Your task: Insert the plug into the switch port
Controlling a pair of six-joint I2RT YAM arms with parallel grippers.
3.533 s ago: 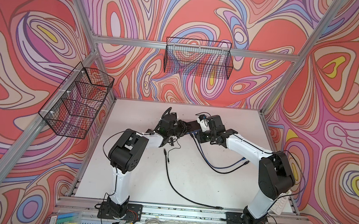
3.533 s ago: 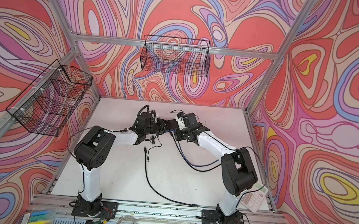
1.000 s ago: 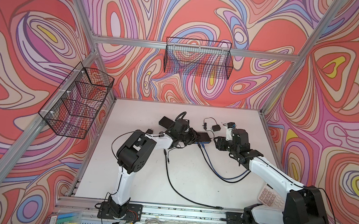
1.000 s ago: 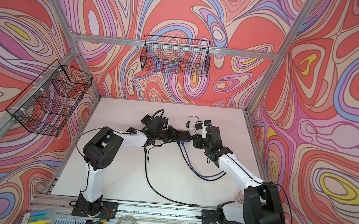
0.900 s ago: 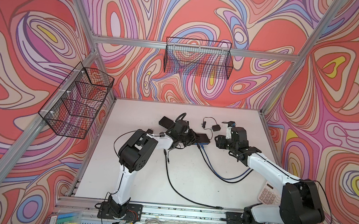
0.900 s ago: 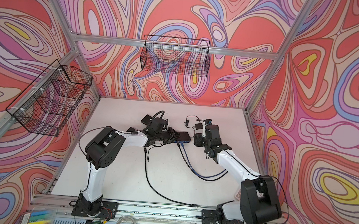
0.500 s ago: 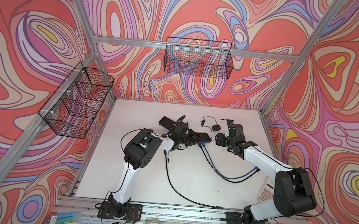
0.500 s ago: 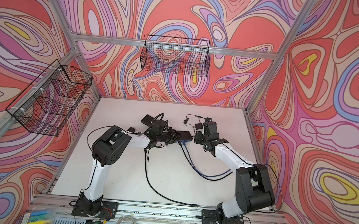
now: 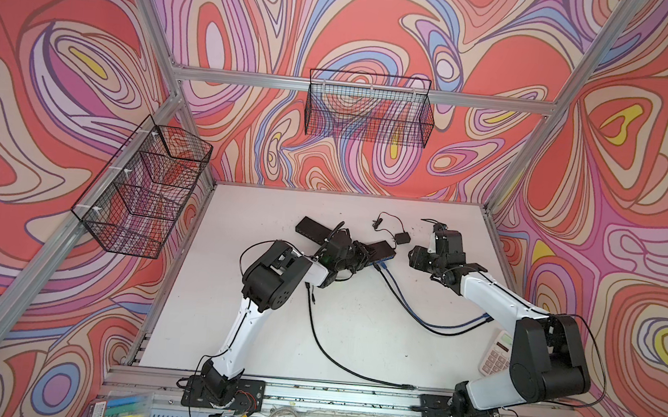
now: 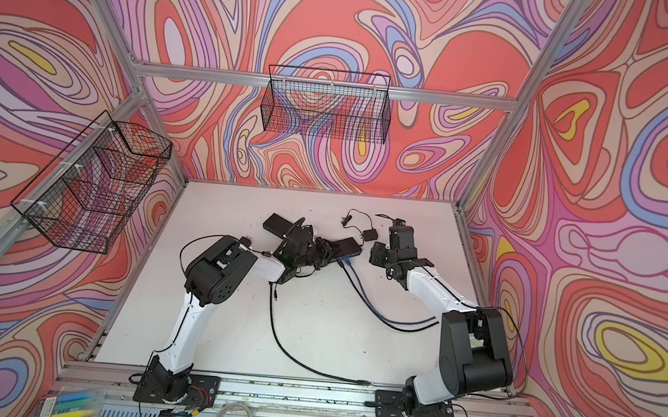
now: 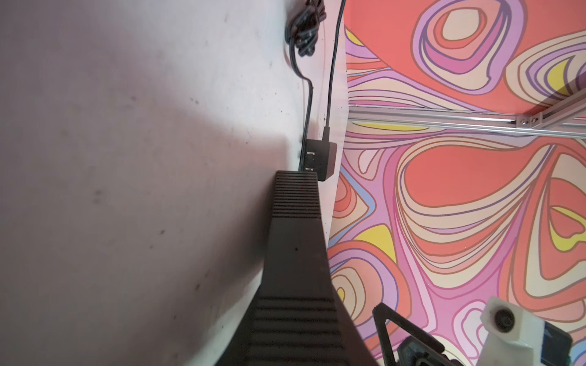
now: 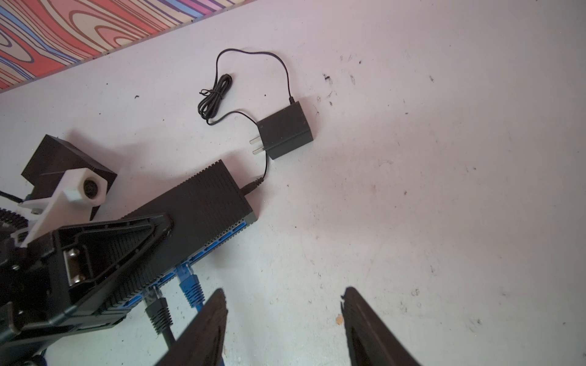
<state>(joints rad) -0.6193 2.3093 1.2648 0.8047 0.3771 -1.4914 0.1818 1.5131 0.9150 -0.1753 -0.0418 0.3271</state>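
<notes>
Top views: high at the front, facing steeply down, whole desk (image 9: 361, 337) shared. Wrist views: close, low over desk; both catch the switch (image 12: 203, 202).

Near the middle of both top views the left end effector (image 9: 362, 255) hides part of the switch (image 9: 382, 247), so its grip cannot be told, and the plugs (image 9: 378, 266) are too small to see. The right wrist view cuts off the right end effector (image 12: 283, 290)

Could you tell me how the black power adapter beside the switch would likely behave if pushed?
The power adapter looks boxy and lies flat, so it should slide rather than roll. Its thin cord, plugged into the switch, looks floppy and would probably trail or tug.
</notes>
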